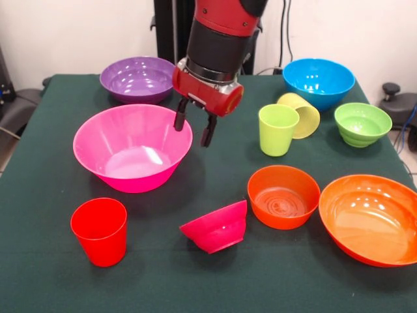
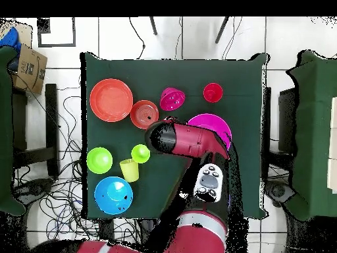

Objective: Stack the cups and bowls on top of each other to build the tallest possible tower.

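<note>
My gripper (image 1: 194, 129) hangs open and holds nothing, just above the right rim of the large pink bowl (image 1: 132, 156) (image 2: 217, 123). The red cup (image 1: 100, 231) (image 2: 212, 92) stands upright in front of that bowl. The small magenta bowl (image 1: 216, 227) (image 2: 172, 99) rests tilted on its side. The lime green cup (image 1: 277, 129) (image 2: 140, 153) is upright, and the pale yellow cup (image 1: 301, 114) (image 2: 129, 170) lies on its side touching it. The small orange bowl (image 1: 283, 195), large orange bowl (image 1: 371, 218), ribbed green bowl (image 1: 362, 124), blue bowl (image 1: 318, 81) and purple bowl (image 1: 138, 78) sit separately; there is no tower.
A dark green cloth (image 1: 52, 280) covers the table. In the overhead view my arm (image 2: 187, 141) hides the purple bowl and part of the pink one. Cables and chairs surround the table.
</note>
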Controlling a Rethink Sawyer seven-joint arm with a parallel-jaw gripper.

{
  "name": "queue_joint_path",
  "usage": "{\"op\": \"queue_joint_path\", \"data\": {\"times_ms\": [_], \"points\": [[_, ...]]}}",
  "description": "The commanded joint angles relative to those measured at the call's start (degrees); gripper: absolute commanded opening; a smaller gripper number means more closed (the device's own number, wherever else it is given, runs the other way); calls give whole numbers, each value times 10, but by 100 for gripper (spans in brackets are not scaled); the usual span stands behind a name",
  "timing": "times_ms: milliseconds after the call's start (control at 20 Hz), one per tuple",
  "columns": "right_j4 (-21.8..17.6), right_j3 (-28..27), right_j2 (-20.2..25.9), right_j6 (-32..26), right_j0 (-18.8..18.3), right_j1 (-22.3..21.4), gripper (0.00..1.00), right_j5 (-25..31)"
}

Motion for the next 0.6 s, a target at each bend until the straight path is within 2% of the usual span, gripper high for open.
{"op": "queue_joint_path", "data": {"times_ms": [50, 350, 600], "points": [[-37, 65, 137, -38, -45, -34, 100, -55], [-47, 96, 195, -2, -87, -36, 100, -141], [-55, 106, 221, 23, -104, -33, 100, -192]]}}
